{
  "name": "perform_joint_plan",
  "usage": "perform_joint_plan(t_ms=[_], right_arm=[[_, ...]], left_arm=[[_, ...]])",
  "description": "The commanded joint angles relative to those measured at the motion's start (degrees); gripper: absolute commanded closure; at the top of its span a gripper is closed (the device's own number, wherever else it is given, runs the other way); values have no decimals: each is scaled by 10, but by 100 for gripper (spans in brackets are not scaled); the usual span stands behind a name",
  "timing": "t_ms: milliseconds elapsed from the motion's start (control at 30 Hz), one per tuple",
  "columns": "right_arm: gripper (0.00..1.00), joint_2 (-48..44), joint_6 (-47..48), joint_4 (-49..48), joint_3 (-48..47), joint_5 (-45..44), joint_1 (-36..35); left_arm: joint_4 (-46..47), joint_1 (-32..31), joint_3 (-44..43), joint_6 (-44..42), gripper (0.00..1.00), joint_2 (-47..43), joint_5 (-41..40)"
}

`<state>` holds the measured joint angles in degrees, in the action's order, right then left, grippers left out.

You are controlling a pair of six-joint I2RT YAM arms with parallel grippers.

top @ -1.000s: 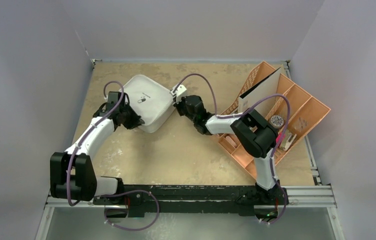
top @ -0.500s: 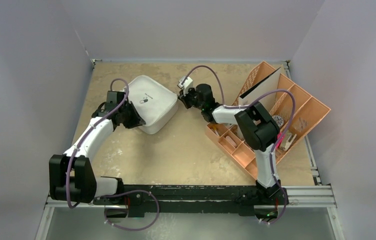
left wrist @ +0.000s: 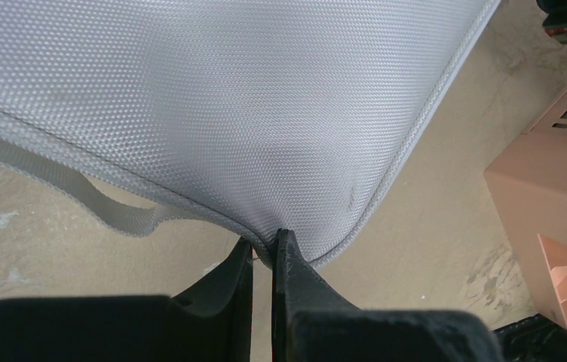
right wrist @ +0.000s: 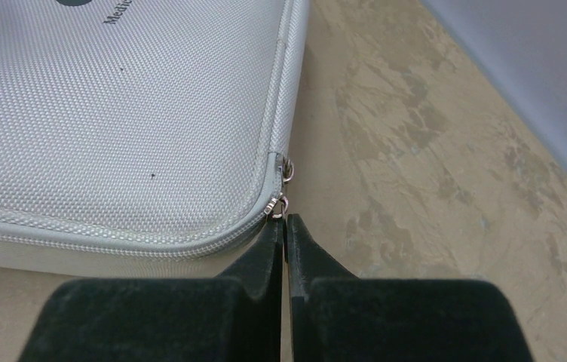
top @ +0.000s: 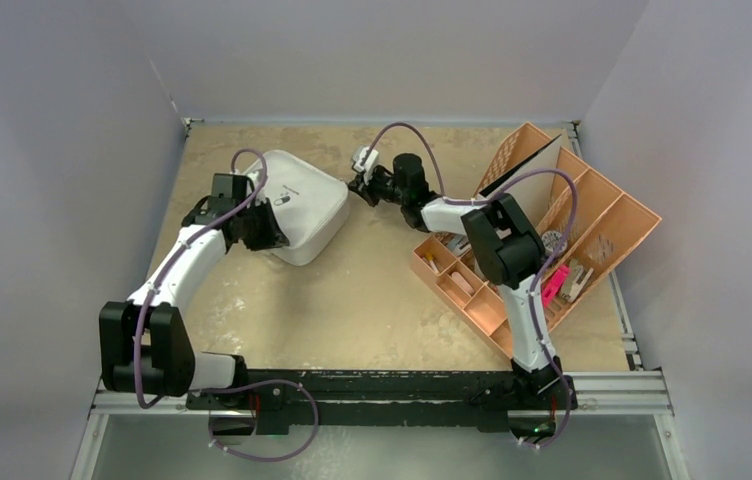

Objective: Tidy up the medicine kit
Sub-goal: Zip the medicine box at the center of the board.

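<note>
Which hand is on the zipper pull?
The right hand, shut on the metal zipper pull at a corner of the pale grey fabric case; the left hand pinches its plain edge.

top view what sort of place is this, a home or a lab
Probably a lab robot cell: plain grey partition walls box in a worn tan table, with the left arm and right arm bolted to a black rail at its near edge.

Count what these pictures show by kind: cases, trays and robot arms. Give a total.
Kit: 1
Tray: 1
Arms: 2, the left arm and the right arm
Total: 4
</note>
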<state>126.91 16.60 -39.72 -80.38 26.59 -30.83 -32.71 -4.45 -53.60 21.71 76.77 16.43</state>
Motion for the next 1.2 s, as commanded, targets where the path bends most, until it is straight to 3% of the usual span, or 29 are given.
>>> perform_joint_plan(t_ms=[0,67,233,267,400,733,900,1067,1167], right_arm=[[100,24,42,-41,-63,-58,37],[99,33,47,-48,-73,-53,37],[77,49,46,-63,-94,-51,40],[77,50,44,-57,-102,-51,40],[100,63,31,-32,-141,-41,43],[100,97,-34,-49,-180,-63,43],[74,73,-65,-36,-171,-107,43],[49,-16,-61,-22,-77,-157,43],[34,-80,-54,34,-39,-186,43]], left_arm=[[-90,-3,-21,-107,100,-3,44],[-84,-3,-22,-108,100,2,50],[-66,-3,-23,-105,100,10,54],[-64,-3,-23,-106,100,12,56],[-63,-3,-22,-109,100,8,57],[-56,-3,-19,-130,100,13,72],[-15,-3,-28,-81,100,20,57],[50,-4,-66,-13,100,58,92],[75,-8,-88,13,100,85,118]])
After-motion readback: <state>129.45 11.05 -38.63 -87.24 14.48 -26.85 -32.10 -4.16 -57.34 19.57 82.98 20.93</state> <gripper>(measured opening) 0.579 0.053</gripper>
